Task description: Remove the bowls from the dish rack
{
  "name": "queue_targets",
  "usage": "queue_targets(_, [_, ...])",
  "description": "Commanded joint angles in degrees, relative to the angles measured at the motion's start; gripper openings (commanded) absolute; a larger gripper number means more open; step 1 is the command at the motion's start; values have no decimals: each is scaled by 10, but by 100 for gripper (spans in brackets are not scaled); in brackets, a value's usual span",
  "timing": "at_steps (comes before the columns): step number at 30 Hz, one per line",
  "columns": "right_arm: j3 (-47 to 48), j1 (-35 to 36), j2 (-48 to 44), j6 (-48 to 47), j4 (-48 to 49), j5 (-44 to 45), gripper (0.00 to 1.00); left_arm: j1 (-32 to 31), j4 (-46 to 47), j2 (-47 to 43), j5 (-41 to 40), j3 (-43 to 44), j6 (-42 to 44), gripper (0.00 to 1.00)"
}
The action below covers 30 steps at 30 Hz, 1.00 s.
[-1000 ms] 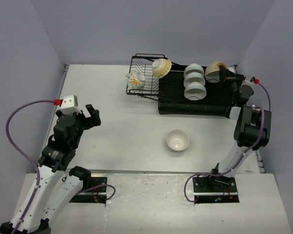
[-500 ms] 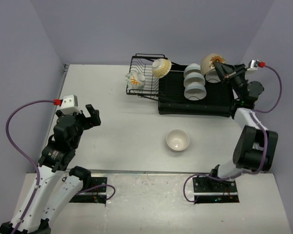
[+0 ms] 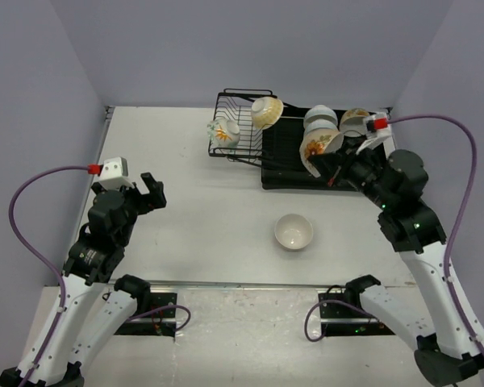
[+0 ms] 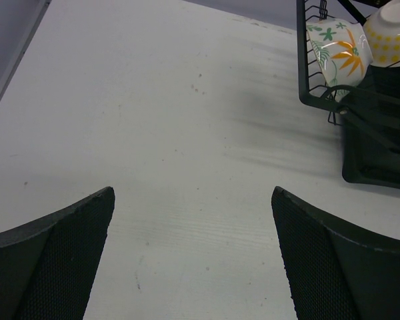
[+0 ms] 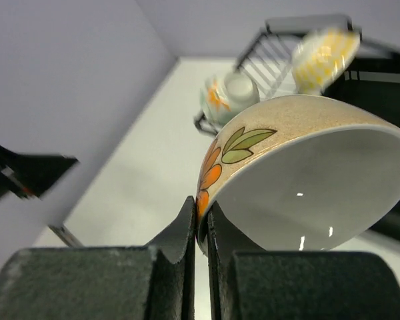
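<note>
My right gripper (image 3: pixel 331 160) is shut on the rim of a tan bowl with an orange flower (image 3: pixel 318 146) and holds it tilted in the air above the black drainer tray (image 3: pixel 284 175). In the right wrist view the fingers (image 5: pixel 187 230) pinch the bowl's rim (image 5: pixel 300 180). The wire dish rack (image 3: pixel 240 103) holds a white flower-pattern bowl (image 3: pixel 223 131) and a cream-yellow bowl (image 3: pixel 266 110). White bowls (image 3: pixel 320 119) and another tan bowl (image 3: pixel 355 119) stand on the tray. A white bowl (image 3: pixel 294 231) sits on the table. My left gripper (image 3: pixel 149 192) is open and empty at the left.
In the left wrist view the gripper (image 4: pixel 193 220) hangs over bare table, with the rack's corner (image 4: pixel 320 93), the flower-pattern bowl (image 4: pixel 337 53) and the yellow bowl (image 4: pixel 393 23) at the top right. Grey walls close in the back and both sides.
My right arm has lifted the tan flower bowl from the tray's back right and swung it left and nearer, over the tray's front. The left arm has not moved.
</note>
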Motion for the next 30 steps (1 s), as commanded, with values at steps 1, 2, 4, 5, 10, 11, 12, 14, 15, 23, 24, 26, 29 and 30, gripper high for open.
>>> queue_targets(1, [-8,82,18,-92,-151,140,0,0,19,-5,-9,1,7,100])
queue_targets(2, [-4,101,20,-96,-192,181,0,0,19,-3,-9,1,7,100])
queue_targets(4, [2,153,37,-98,-232,230,0,0,19,-3,-9,1,7,100])
queue_targets(5, [9,166,47,-97,-271,246,0,0,19,-3,-9,1,7,100])
queue_targets(10, [14,240,139,-99,-346,316,0,0,18,-9,-11,1,7,100])
queue_targets(11, [13,246,151,-101,-349,318,0,0,17,-9,-11,0,7,100])
queue_targets(12, [12,260,164,-101,-353,320,0,0,18,-11,-12,0,7,100])
queue_targets(14, [16,271,206,-102,-363,321,0,0,18,-12,-13,1,6,100])
queue_targets(15, [19,285,222,-101,-367,328,0,0,17,-12,-13,0,6,100])
queue_targets(23, [75,318,363,-98,-417,355,0,0,18,-15,-9,-1,6,100])
queue_targets(24, [85,322,372,-99,-428,352,0,0,17,-15,-9,-1,6,100])
queue_targets(26, [91,329,394,-102,-436,348,0,0,18,-17,-8,-1,6,100])
queue_targets(29, [99,333,418,-103,-449,346,0,0,17,-20,-9,-1,6,100])
queue_targets(30, [101,333,423,-103,-450,346,0,0,18,-22,-9,-1,6,100])
